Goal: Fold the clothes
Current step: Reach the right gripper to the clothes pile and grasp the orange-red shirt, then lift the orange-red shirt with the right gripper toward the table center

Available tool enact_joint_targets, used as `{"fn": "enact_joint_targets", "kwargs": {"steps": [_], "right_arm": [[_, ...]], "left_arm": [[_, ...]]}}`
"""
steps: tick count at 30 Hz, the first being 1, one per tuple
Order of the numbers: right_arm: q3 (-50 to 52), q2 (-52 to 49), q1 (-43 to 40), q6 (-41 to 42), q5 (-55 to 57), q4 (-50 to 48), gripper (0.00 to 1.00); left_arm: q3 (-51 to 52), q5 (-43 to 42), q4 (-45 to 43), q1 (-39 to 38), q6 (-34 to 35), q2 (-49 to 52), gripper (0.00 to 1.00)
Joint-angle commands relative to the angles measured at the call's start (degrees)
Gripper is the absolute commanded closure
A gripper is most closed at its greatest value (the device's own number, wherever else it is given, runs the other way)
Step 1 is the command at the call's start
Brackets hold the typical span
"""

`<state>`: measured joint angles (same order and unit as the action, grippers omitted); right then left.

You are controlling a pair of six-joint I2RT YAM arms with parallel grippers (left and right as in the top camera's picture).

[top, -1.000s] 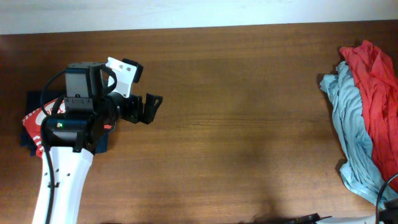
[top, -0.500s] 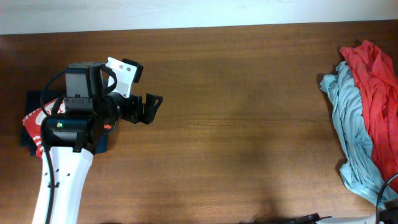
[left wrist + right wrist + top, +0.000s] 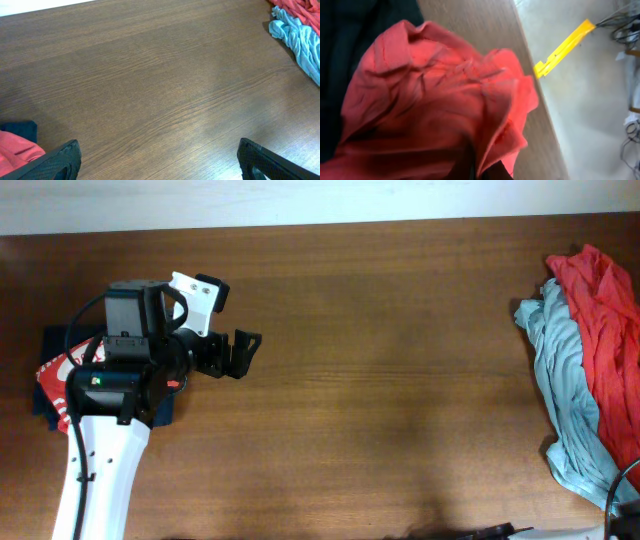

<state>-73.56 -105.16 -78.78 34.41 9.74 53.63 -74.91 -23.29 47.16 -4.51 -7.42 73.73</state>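
Jaws of the left gripper [image 3: 244,354] stand wide apart above the wooden table [image 3: 400,400], just beside a folded red-and-navy stack [image 3: 48,372] at its left end, while the right gripper [image 3: 481,173], unseen from overhead, looks pinched shut on the crumpled orange-red T-shirt [image 3: 435,100] heaped with a pale grey-blue T-shirt [image 3: 560,390] at the right edge.

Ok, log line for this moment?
left tool open above brown wooden table | right tool shut on crumpled orange-red cotton T-shirt | shirt not yet folded
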Motion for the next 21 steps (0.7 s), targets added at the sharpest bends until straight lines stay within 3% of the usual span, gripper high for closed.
{"fn": "enact_joint_targets", "kwargs": {"steps": [1, 4, 9, 13, 21], "right_arm": [[-2.2, 1.6, 0.1, -0.6, -13.0, 0.1, 0.96], [-6.6, 5.8, 1.1, -1.4, -32.8, -0.1, 0.96], [-16.2, 13.5, 6.6, -1.4, -48.6, -0.1, 0.96], [-27.3, 17.7, 14.9, -1.4, -54.2, -1.4, 0.96], [-49.4, 18.6, 42.4, -2.6, -57.1, -14.1, 0.96]], "left_arm": [[-1.0, -1.3, -0.4, -0.2, 0.7, 0.2, 0.0], [-1.0, -1.3, -1.5, -0.2, 0.7, 0.2, 0.01], [-1.0, -1.3, -2.8, -0.2, 0.7, 0.2, 0.01], [-1.0, -1.3, -3.9, -0.2, 0.7, 0.2, 0.01], [-1.0, -1.3, -5.2, -0.2, 0.7, 0.2, 0.01]]}}
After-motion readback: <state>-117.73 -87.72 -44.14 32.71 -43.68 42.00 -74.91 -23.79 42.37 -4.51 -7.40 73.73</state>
